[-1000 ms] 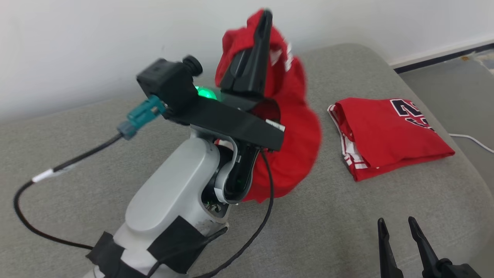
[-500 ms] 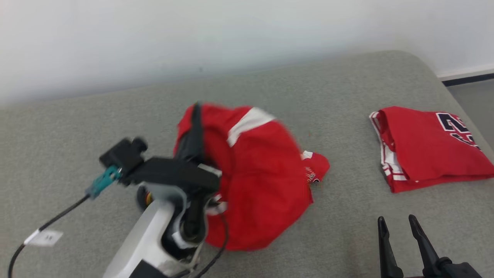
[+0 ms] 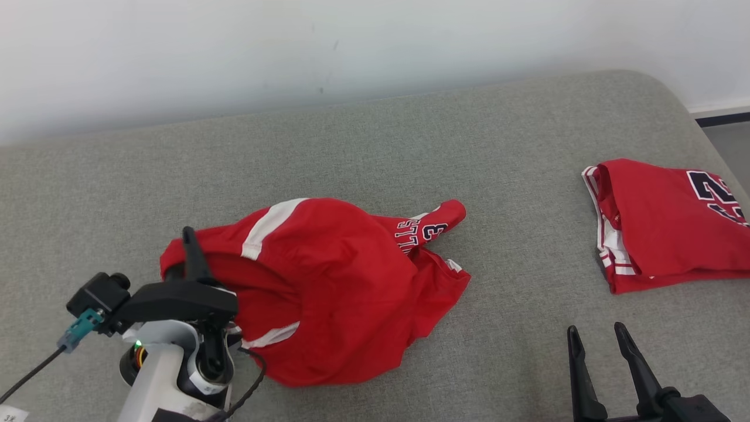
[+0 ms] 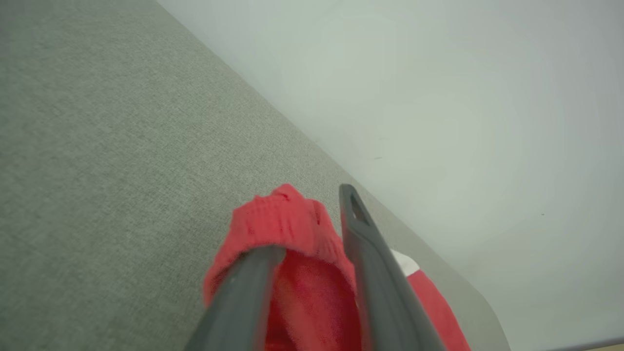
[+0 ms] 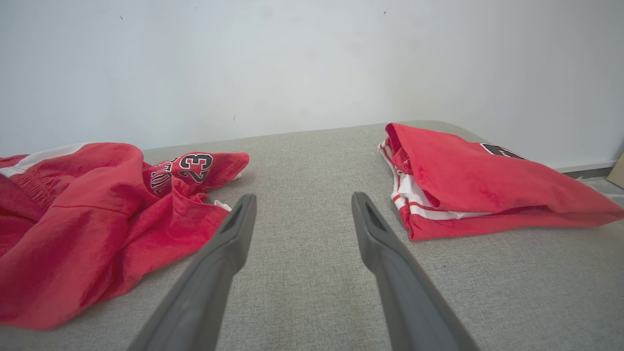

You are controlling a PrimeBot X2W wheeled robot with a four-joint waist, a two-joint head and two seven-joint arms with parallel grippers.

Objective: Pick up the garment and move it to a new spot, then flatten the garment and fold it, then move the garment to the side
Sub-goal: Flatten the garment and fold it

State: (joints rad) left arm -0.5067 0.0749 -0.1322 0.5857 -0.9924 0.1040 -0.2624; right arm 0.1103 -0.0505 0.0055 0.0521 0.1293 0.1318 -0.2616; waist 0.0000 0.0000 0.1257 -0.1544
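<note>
Left pincer (image 4: 309, 219) astride garment (image 3: 328, 281), grip cannot be told; right pincer (image 3: 595, 329) spread. Relocation judged done; flattening, folding, side-move outstanding.

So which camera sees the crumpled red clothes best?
The head view: the whole crumpled red garment lies on the cushion. The right wrist view sees it side-on, cut off at the left edge. The left wrist view catches a bunched edge between the fingers of the left gripper.
</note>
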